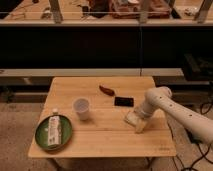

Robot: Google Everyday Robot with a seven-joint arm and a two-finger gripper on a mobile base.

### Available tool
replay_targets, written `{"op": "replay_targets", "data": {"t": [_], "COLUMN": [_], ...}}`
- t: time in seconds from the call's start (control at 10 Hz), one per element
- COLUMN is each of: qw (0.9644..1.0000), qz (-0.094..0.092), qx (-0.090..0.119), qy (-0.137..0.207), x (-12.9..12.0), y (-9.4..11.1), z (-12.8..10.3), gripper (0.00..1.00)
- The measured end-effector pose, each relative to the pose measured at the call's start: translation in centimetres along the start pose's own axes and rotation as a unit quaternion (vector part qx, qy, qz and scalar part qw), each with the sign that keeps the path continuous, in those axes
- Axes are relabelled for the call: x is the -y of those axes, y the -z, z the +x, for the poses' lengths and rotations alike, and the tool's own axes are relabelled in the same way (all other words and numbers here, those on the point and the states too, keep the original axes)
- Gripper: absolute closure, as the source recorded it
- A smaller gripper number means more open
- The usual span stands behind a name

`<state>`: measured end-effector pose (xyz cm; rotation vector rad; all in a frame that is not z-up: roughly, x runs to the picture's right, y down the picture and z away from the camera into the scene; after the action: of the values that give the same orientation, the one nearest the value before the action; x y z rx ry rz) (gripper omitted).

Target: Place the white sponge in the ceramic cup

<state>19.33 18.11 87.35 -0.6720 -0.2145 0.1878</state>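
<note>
Camera view: gripper (141,122) sits at white sponge (131,118) by the right edge, hold untellable; squashy, it might slip before ceramic cup (81,108).

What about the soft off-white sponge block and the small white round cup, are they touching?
Apart. The camera view shows a stretch of wooden table between the white cup and the sponge; the gripper is down at the sponge.

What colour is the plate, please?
The plate is green, camera view; the gripper is at the white sponge.
</note>
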Motion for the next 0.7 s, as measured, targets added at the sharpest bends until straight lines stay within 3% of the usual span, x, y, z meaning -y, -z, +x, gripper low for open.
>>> {"op": "replay_targets", "data": {"t": [0.4, 0.5, 0.7], "qw": [0.9997, 0.9993, 0.9978], "qz": [-0.001, -0.001, -0.002], "qx": [-0.019, -0.03, -0.043], "qy": [0.013, 0.023, 0.052], "x": [1.4, 1.8, 3.2], "y": [4.9, 7.0, 10.9], "z": [-4.0, -6.3, -11.2], "gripper": [0.74, 0.79, 0.79]}}
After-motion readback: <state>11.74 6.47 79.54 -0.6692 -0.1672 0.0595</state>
